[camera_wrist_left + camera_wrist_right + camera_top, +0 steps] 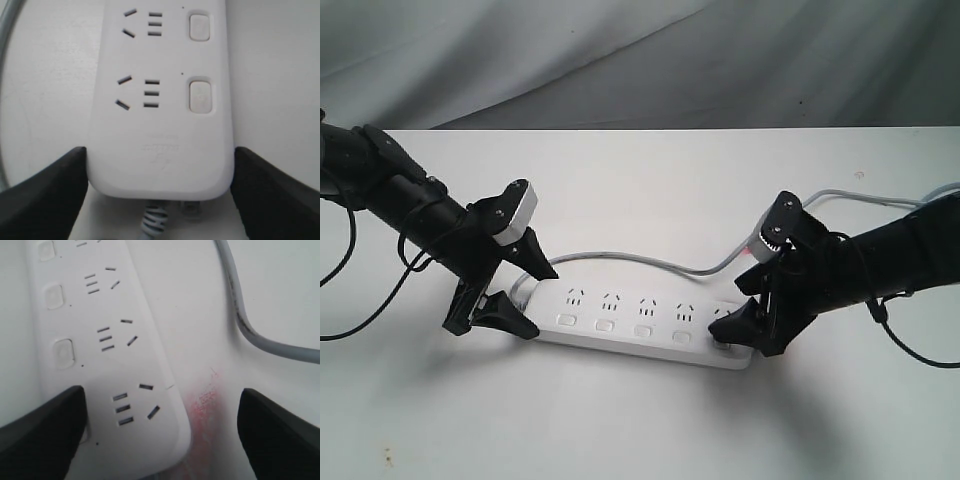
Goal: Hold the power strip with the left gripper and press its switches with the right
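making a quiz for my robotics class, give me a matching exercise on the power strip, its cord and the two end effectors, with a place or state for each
1. long flat white plastic power strip
2. thin grey cord
3. black two-fingered left end effector
4. black two-fingered right end effector

a. open, one finger over the strip's far end
b. flat on the white table
c. closed on the strip's cord end
d. curving across the table

Pairs: 1-b, 2-d, 3-c, 4-a
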`<state>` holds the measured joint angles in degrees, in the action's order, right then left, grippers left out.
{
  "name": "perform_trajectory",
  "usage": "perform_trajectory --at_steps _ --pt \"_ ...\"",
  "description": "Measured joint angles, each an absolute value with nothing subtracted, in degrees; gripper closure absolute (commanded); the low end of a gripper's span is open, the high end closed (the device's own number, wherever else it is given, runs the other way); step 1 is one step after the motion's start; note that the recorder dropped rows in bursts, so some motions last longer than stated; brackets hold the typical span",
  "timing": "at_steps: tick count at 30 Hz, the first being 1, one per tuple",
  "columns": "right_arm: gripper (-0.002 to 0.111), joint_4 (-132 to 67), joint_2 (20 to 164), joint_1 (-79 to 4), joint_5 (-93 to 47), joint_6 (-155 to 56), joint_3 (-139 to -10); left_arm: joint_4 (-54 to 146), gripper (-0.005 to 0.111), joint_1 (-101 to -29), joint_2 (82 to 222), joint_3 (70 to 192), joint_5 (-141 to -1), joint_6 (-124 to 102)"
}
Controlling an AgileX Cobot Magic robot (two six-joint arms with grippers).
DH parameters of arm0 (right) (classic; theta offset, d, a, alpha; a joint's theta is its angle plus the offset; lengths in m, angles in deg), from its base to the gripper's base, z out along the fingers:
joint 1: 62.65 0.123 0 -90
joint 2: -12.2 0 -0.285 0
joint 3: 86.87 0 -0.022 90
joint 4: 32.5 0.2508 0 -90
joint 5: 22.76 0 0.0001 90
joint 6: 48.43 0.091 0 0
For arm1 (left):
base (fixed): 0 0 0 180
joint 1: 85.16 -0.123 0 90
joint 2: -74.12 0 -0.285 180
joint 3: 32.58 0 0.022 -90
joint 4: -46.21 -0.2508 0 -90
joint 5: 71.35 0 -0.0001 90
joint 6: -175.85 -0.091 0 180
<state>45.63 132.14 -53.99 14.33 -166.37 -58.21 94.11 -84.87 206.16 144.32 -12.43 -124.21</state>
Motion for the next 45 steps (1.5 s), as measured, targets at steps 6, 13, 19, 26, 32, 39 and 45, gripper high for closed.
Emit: perform_trajectory --at_steps 6,13,19,26,32,39,45 --pt "0.033 45.36 129.78 -53.99 15.16 -167.37 -59.28 94.11 0.059 -84.87 206.16 144.32 -12.43 -124.21" --pt "0.033 46.94 117.02 -53.99 13.49 -165.73 -60.84 94.11 0.059 -84.87 206.16 144.32 -12.43 -124.21" --pt "0.033 46.94 106.81 -53.99 7.60 -159.89 -60.84 94.11 0.059 -84.87 206.16 144.32 -12.43 -124.21" --pt "0.033 47.16 94.81 -53.99 -8.59 -149.55 -60.84 94.11 0.059 -84.87 206.16 144.32 -12.43 -124.21" --pt "0.033 49.34 84.61 -53.99 -24.80 -145.98 -60.84 94.11 0.059 -84.87 206.16 144.32 -12.43 -124.21" --pt "0.033 56.27 73.56 -53.99 -38.28 -145.60 -60.84 94.11 0.059 -84.87 206.16 144.32 -12.43 -124.21" --pt "0.059 61.17 66.99 -53.99 -42.42 -147.97 -60.84 94.11 0.059 -84.87 206.16 144.32 -12.43 -124.21"
